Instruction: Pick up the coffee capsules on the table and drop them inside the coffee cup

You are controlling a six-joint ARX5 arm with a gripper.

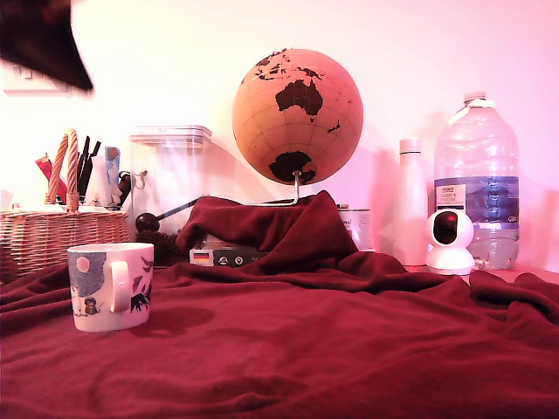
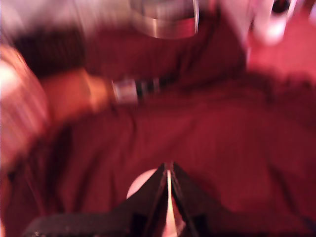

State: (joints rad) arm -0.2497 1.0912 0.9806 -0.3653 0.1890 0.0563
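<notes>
The white coffee cup (image 1: 110, 285), printed with a blue-grey cartoon scene, stands upright on the maroon cloth covering the table (image 1: 332, 349) at the exterior view's left, its handle facing the camera. A dark blurred part of my arm (image 1: 44, 39) hangs high above it in the top left corner. In the blurred wrist view my gripper (image 2: 168, 170) has its two dark fingers (image 2: 148, 195) pressed together at the tips, with only a thin pale sliver between them. A pale round patch (image 2: 139, 186), possibly the cup, lies just behind the fingers. No coffee capsule shows in either view.
A wicker basket (image 1: 57, 237) with tools and a clear plastic canister (image 1: 172, 179) stand behind the cup. Further back are a cork globe (image 1: 297, 116), a white bottle (image 1: 410, 201), a big water bottle (image 1: 476, 179) and a small white camera (image 1: 451, 242). The cloth bunches into a hump (image 1: 288, 231) mid-table.
</notes>
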